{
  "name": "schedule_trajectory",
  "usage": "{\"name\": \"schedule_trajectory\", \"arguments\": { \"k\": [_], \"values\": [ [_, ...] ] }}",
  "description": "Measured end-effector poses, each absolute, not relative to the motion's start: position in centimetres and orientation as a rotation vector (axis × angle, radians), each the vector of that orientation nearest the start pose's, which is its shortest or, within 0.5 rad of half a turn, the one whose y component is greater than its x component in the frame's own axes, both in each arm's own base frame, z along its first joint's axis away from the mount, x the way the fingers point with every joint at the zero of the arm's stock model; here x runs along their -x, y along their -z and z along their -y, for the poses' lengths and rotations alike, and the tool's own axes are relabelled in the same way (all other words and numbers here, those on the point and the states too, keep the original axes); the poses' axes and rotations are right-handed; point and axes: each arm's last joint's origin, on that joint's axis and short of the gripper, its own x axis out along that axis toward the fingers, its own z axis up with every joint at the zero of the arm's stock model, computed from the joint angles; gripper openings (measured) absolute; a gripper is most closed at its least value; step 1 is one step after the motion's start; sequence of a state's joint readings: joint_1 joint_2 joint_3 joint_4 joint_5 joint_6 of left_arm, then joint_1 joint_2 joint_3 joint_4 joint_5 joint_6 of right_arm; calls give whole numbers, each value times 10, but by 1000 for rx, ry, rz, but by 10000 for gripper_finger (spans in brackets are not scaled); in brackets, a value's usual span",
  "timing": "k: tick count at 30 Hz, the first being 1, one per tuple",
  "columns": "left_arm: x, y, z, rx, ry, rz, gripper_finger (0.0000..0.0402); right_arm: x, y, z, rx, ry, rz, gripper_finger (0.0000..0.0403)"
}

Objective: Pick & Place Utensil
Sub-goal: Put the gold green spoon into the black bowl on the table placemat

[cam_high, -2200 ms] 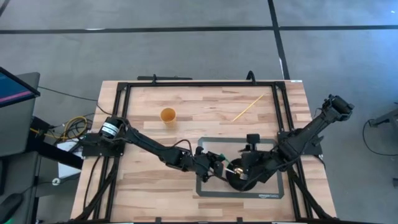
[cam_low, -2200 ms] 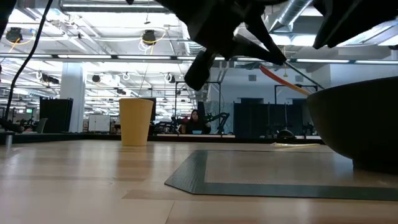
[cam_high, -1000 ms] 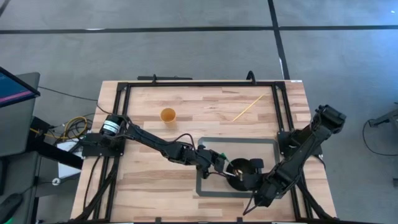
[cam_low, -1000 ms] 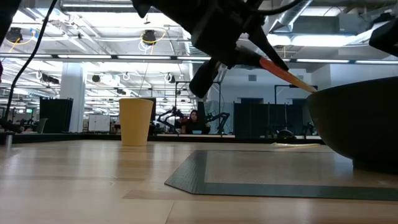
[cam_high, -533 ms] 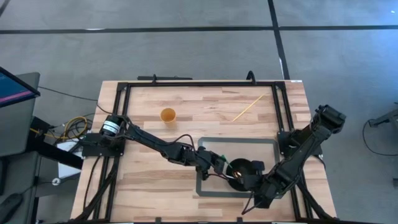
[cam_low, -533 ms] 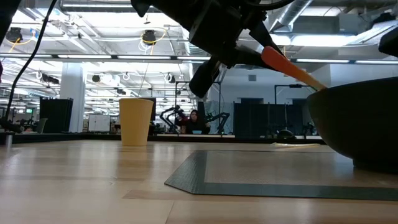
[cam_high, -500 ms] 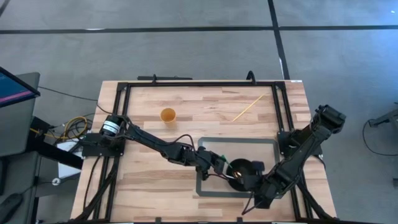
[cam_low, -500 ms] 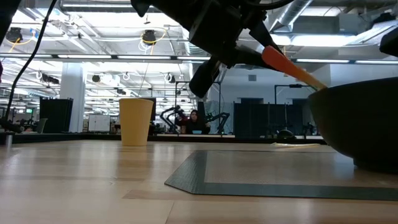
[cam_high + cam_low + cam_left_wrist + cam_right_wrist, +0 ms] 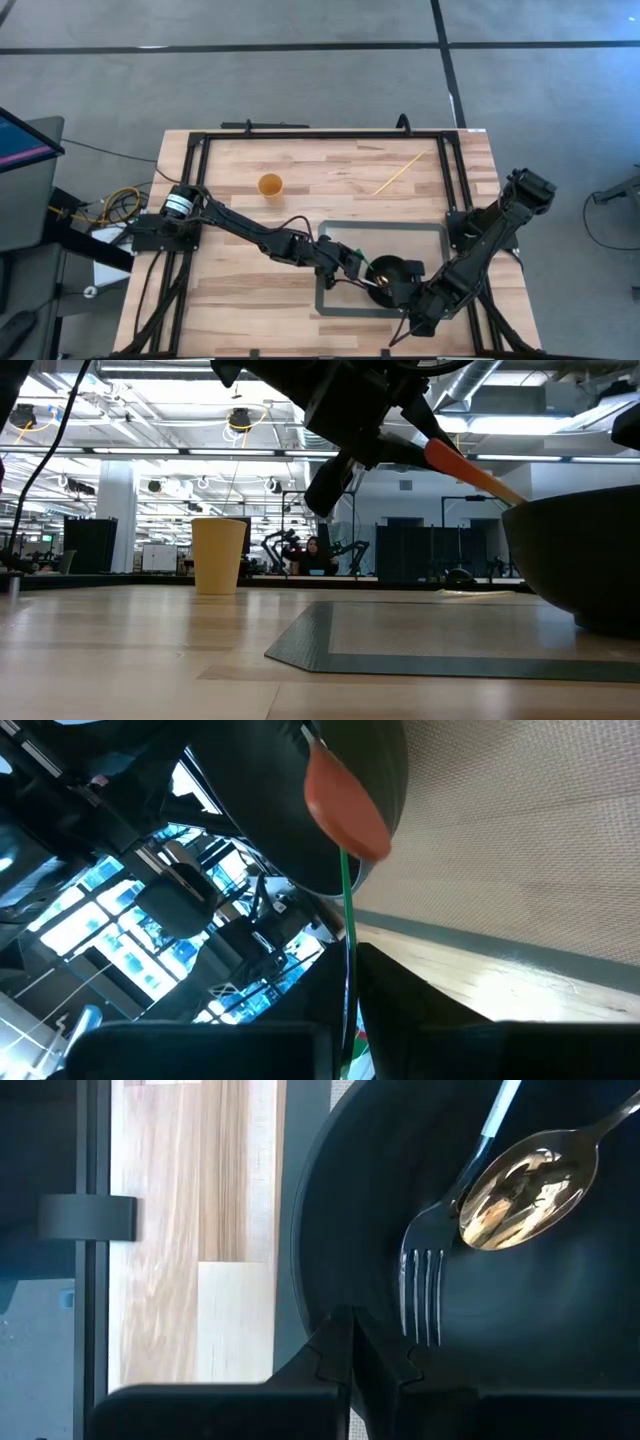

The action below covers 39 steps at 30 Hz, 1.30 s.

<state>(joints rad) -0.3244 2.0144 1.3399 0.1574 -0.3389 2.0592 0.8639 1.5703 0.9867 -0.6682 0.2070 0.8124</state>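
A black bowl (image 9: 392, 272) stands on a grey mat (image 9: 340, 240). Inside it, the right wrist view shows a fork (image 9: 420, 1280) and a spoon (image 9: 520, 1185). A utensil with an orange part (image 9: 450, 462) slants down over the bowl's rim (image 9: 300, 840); its orange part (image 9: 340, 790) lies above the bowl. My left gripper (image 9: 347, 1020) hangs at the bowl's left side, fingers slightly apart. My right gripper (image 9: 350, 1335) is shut at the bowl's near rim. My left gripper has another utensil's thin green shaft (image 9: 346, 950) running between its two fingers, which lie along it. A narrow gap shows beside the shaft, and I cannot tell whether the fingers touch it. My right gripper's shut fingertips (image 9: 335, 1330) stand at the bowl's rim (image 9: 310, 1260); I cannot tell whether they touch it.
A yellow cup (image 9: 270, 185) stands upright on the wood at the far left of the mat. A thin wooden stick (image 9: 398, 173) lies at the far right. A black frame runs round the table's edges.
In the low view the orange utensil has shifted a little farther toward the bowl and turned, so its orange part looks broader than before. My left arm has about kept its place; my right arm has moved toward the near side and down.
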Motion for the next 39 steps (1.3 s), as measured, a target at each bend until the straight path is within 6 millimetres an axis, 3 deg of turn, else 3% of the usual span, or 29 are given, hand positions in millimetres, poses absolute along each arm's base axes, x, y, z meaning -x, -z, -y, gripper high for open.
{"name": "schedule_trajectory", "arguments": {
  "k": [17,31,39],
  "values": [
    [-425,-189,133,-2115,507,-317,38,-192,-192,-215,-63,-89,-1201,1],
    [-425,-190,133,-2113,494,-310,116,-192,-192,-215,-63,-89,-1200,1],
    [-430,-202,136,-2091,354,-219,153,-192,-192,-215,-32,-108,-1197,1]
  ]
}}
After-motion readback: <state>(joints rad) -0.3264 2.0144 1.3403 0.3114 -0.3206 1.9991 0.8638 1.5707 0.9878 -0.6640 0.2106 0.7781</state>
